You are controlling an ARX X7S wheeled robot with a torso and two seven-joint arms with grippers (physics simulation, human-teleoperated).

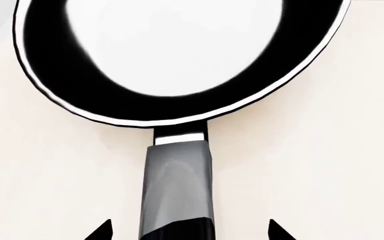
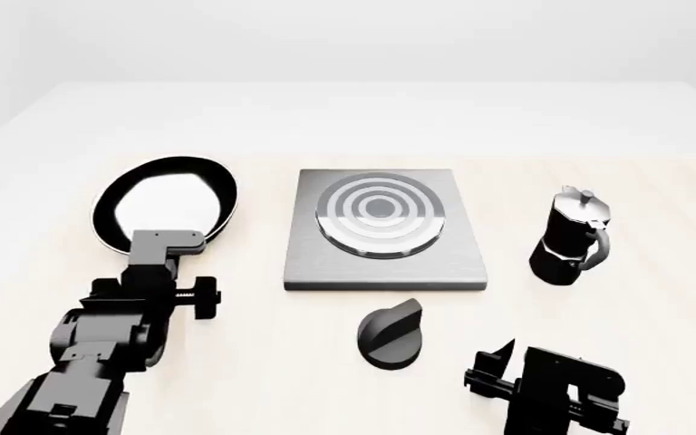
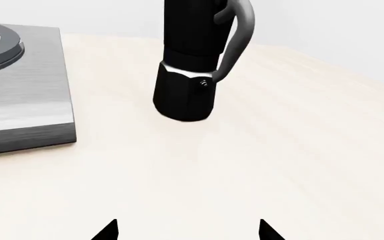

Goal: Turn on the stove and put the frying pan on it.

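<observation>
Both grippers are spread open and empty: the left gripper [image 1: 188,232] straddles the frying pan [image 2: 167,204] handle left of the stove [image 2: 384,231], ready to grasp, while the right gripper [image 3: 188,231] waits near the knob [image 2: 391,333].

**A:** so what was sitting on that pale cream counter [image 2: 323,118]?

**B:** four things. The frying pan [image 2: 167,204] was at the left, the grey stove [image 2: 384,231] plate in the middle, its separate black knob [image 2: 391,333] just in front of it, and a black-and-silver moka pot [image 2: 573,237] upright at the right. None were touching each other.
</observation>
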